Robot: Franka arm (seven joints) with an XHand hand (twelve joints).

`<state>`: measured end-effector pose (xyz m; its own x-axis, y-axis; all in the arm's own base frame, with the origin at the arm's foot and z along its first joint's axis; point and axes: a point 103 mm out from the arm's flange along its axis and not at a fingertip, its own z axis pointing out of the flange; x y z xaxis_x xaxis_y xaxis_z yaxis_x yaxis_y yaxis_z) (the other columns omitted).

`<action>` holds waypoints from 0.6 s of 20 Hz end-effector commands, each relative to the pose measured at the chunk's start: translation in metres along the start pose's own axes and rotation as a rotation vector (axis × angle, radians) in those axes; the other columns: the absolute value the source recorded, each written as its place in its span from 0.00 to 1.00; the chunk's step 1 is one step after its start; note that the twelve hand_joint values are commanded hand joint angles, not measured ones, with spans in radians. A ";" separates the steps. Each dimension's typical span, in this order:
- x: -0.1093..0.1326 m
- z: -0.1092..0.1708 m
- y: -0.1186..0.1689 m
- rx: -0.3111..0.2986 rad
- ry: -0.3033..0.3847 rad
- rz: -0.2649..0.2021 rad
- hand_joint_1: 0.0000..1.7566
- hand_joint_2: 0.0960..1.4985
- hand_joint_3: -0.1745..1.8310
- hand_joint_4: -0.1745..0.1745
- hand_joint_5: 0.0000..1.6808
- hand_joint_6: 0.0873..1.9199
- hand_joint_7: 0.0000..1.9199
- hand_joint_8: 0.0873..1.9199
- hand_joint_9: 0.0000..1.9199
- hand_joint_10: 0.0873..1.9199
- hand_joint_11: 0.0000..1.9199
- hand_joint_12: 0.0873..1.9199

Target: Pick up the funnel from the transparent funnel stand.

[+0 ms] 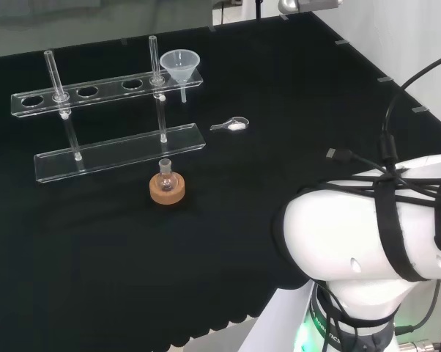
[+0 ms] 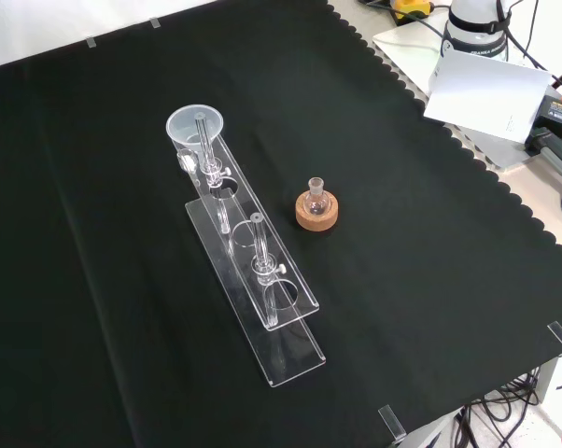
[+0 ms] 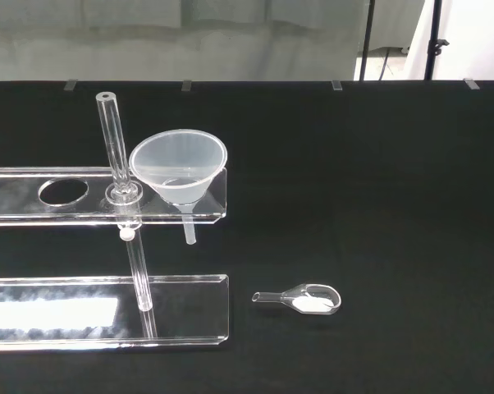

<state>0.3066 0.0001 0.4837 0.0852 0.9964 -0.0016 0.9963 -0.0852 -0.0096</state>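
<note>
1. In the head view, the clear acrylic two-tier funnel stand [image 1: 118, 150] sat far left, with round holes along its top shelf.
2. The translucent cone-shaped plastic funnel [image 1: 180, 67] sat in its right-end hole.
3. A small round glass flask [image 1: 165, 176] stood on a cork ring [image 1: 166, 190].
4. A little clear scoop [image 1: 232, 125] held white powder.
5. Couldn't tell what the hand's fingers were doing.

The cloth [image 1: 206, 242] over the bench is plain black, with a scalloped edge. The funnel [image 1: 180, 64] is a milky, translucent white. The funnel stand [image 1: 118, 150] is clear and colourless, its plates catching pale reflections, and its upright rods [image 3: 124, 205] are clear too. The cork ring [image 1: 166, 189] is tan-orange, with a small clear flask [image 2: 316, 197] on it. The little scoop [image 3: 300, 299] is clear, holding something white. The arm's link [image 1: 367, 235] is white, strapped with black cables.
</note>
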 end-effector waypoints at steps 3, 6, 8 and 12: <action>0.000 -0.001 0.001 -0.008 -0.009 0.003 0.00 0.72 0.34 0.59 0.10 0.01 0.00 0.18 0.06 0.28 0.00 0.64; -0.001 -0.001 0.004 -0.003 -0.003 0.006 0.00 0.73 0.32 0.58 0.11 0.00 0.00 0.18 0.06 0.28 0.00 0.64; -0.002 0.001 0.004 -0.006 -0.002 0.011 0.00 0.74 0.32 0.58 0.11 0.00 0.00 0.18 0.06 0.28 0.00 0.64; -0.001 0.003 0.010 0.005 -0.003 0.022 0.00 0.74 0.32 0.58 0.12 0.00 0.00 0.18 0.06 0.28 0.00 0.64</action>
<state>0.3114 -0.0017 0.4831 0.0964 0.9953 -0.0055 0.9953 -0.0964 -0.0043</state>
